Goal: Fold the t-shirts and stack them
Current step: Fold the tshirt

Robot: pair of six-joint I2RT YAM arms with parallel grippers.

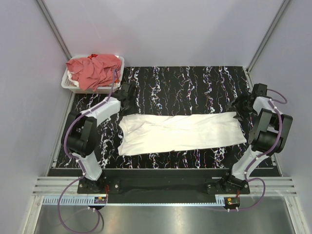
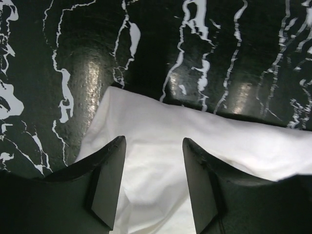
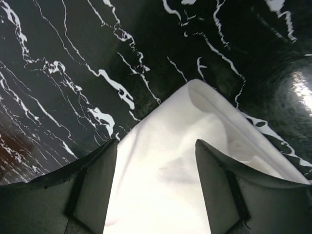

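Observation:
The white t-shirt (image 1: 180, 132) lies folded into a long strip across the middle of the black marbled table (image 1: 190, 85). My left gripper (image 1: 126, 99) hovers at the strip's far left corner, jaws open, white cloth (image 2: 156, 146) showing between the fingers. My right gripper (image 1: 242, 108) hovers at the far right corner, jaws open over the shirt's pointed corner (image 3: 190, 126). Neither grips the cloth. Salmon-red t-shirts (image 1: 95, 68) are heaped in the white basket (image 1: 68, 84) at the back left.
The basket stands close behind my left arm. Grey walls enclose the table on the left, back and right. A metal rail (image 1: 156, 192) runs along the near edge by the arm bases.

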